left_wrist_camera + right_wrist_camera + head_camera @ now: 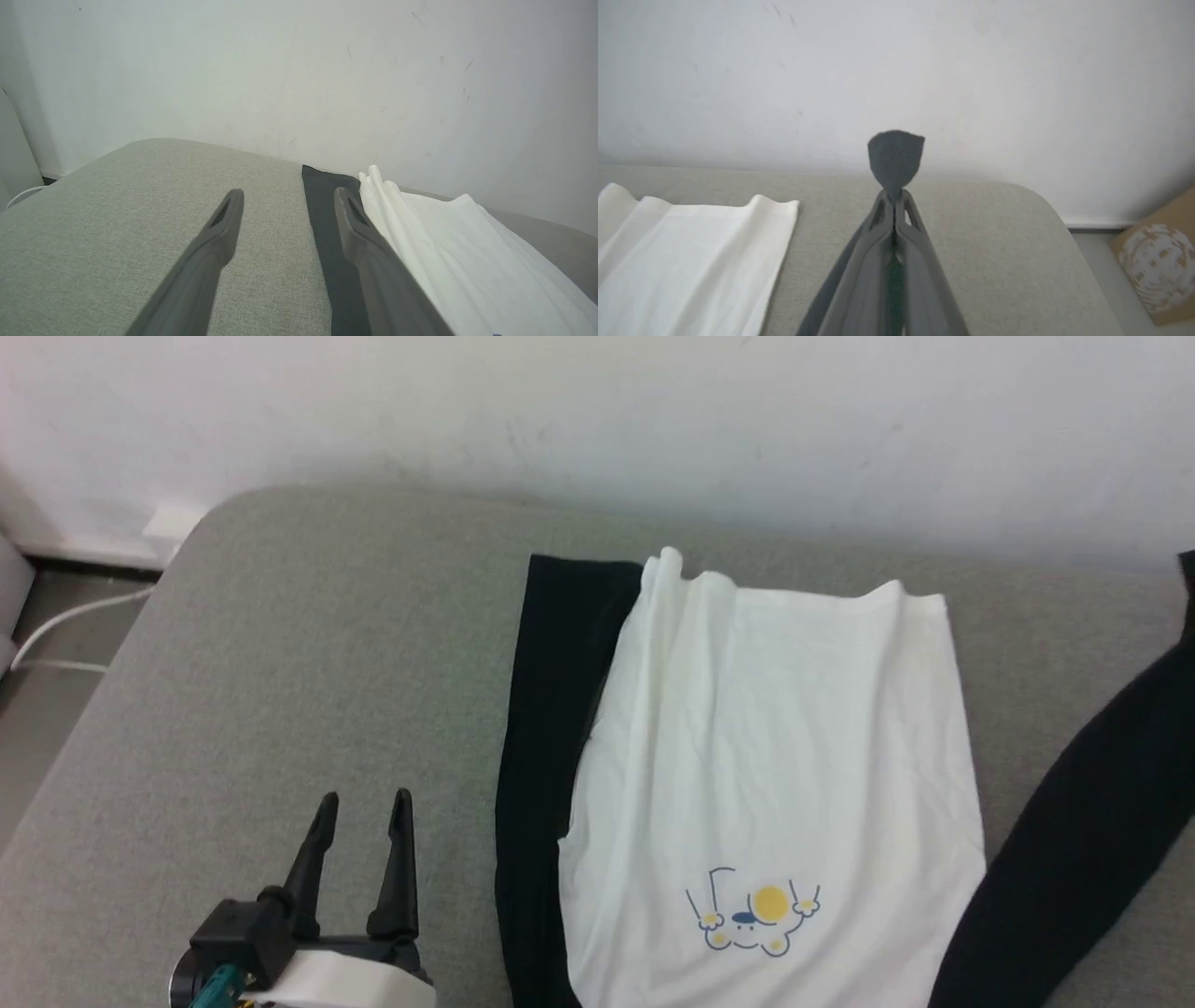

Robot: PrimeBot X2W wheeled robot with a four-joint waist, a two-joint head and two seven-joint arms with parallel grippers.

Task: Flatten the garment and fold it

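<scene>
Looking down from the head view, the garment [775, 756] lies spread on the gray cushion [280, 663], white body face up and lightly wrinkled, its far hem close to the white wall [597, 411]. The cartoon print [756, 915] sits near the bottom edge of the view. 1 black sleeve [541, 728] lies straight along the body's left side, partly tucked under the white cloth. The other sleeve [1092, 821] runs out diagonally from the body toward the view's right edge. At the lower left, the left gripper [365, 796] hovers over bare cushion, its 2 fingers spread and holding nothing, near the garment but apart from it. A white cable [65, 616] trails on the floor beyond the cushion's left edge.

Over to the left wrist view: the 2 dark fingers [219, 233] stand wide apart above the cushion, and the straight black sleeve and bunched white hem show just past the right-hand finger.

Now the right wrist view: the right gripper [894, 196] is pinched tight, jaws pressed together on the other sleeve, a tuft of black cloth poking above the fingertips. The white body lies at lower left on the cushion. A cardboard box [1157, 270] sits on the floor at lower right.
</scene>
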